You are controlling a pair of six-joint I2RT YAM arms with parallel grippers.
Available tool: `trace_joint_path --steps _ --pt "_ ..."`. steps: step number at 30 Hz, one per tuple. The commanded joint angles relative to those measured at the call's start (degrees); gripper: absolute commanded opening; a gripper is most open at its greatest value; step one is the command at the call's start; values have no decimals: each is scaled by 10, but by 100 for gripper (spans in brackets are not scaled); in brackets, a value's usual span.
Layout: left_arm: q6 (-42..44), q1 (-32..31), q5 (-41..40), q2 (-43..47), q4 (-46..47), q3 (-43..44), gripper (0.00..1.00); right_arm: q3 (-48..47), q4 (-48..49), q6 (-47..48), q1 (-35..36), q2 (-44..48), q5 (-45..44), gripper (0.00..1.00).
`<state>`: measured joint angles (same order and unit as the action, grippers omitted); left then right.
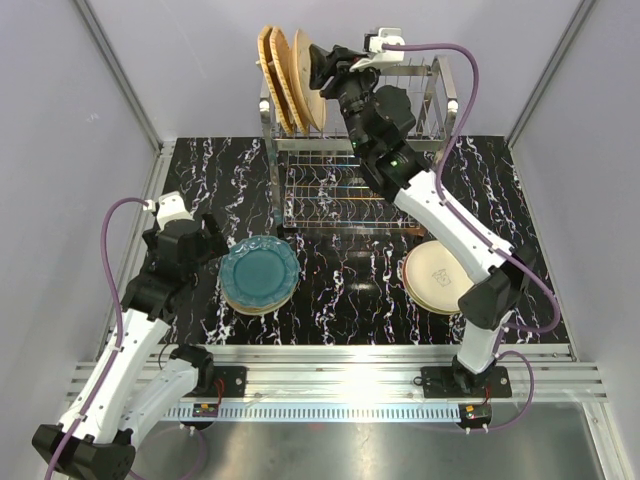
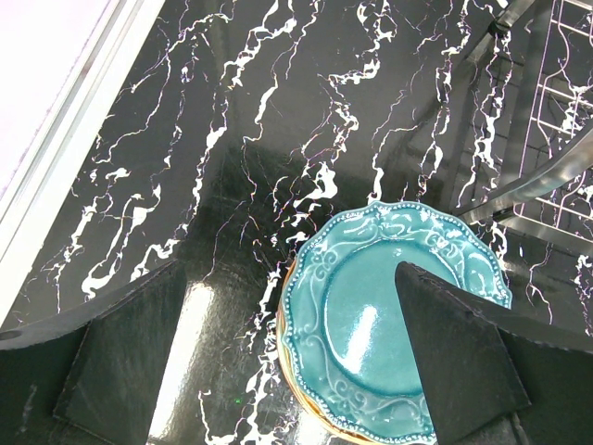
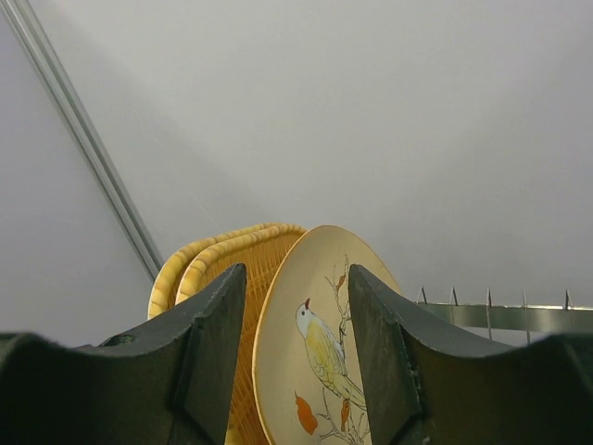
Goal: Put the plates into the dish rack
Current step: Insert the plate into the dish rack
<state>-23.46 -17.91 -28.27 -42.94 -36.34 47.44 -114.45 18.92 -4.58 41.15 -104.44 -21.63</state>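
The right gripper (image 3: 296, 273) has its jaws part open just to the right of the cream bird-and-branch plate (image 3: 315, 362), upright beside orange woven plates (image 3: 218, 255); only the overhead view places them at the left end of the steel wire dish rack (image 1: 420, 75). The left gripper (image 2: 287, 269) gapes above a scalloped teal plate (image 2: 357, 315) by the front edge of the black marbled bench (image 1: 350, 290)

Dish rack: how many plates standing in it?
3, all at the left end of the dish rack: two orange woven plates, then the bird-print plate, with the part-open right gripper just to its right. The arm covers part of the rack, so more could hide.
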Motion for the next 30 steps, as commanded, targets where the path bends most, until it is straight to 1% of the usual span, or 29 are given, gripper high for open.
trace_joint_path --steps 1,5,6,8,9,10,11,13,17,19,20,22,23,25,26,28,30 --pt "9 -1 1 0 24 10 99 20 30 1 -5 46 1 56" --pt "11 1 0 -1 23 9 99 63 27 5 -5 85 4 56" --pt "14 1 4 0 26 10 96 95 31 8 -5 106 5 56" --pt "16 2 8 1 29 7 94 132 38 11 -5 149 7 56" --pt "17 2 9 2 30 6 91 170 43 14 -5 161 11 56" --pt "18 2 10 2 31 5 91 187 41 16 -5 176 14 56" --pt "18 4 11 2 33 5 91 203 38 19 -5 203 17 56" --pt "16 6 9 0 31 5 99 245 10 23 -5 233 40 56" --pt "10 7 3 -16 25 7 99 321 -56 33 -5 323 92 55" --pt "-1 9 6 -22 21 9 99 360 -84 30 -5 352 130 50" --pt "-6 13 14 -29 21 10 99 376 -97 28 -5 381 144 49" --pt "-24 17 26 -40 15 10 99 426 -120 15 -4 411 178 41" --pt "-32 19 36 -55 13 10 99 443 -127 12 -5 439 190 39" --pt "-46 26 46 -73 7 19 99 493 -142 -4 -4 468 214 36" --pt "-50 38 57 -99 -10 26 99 510 -146 -8 -4 494 229 33" --pt "-65 59 71 -134 -27 52 99 553 -163 -16 -3 516 257 29" --pt "-75 71 124 -149 -33 61 99 592 -185 -23 -3 541 276 28"
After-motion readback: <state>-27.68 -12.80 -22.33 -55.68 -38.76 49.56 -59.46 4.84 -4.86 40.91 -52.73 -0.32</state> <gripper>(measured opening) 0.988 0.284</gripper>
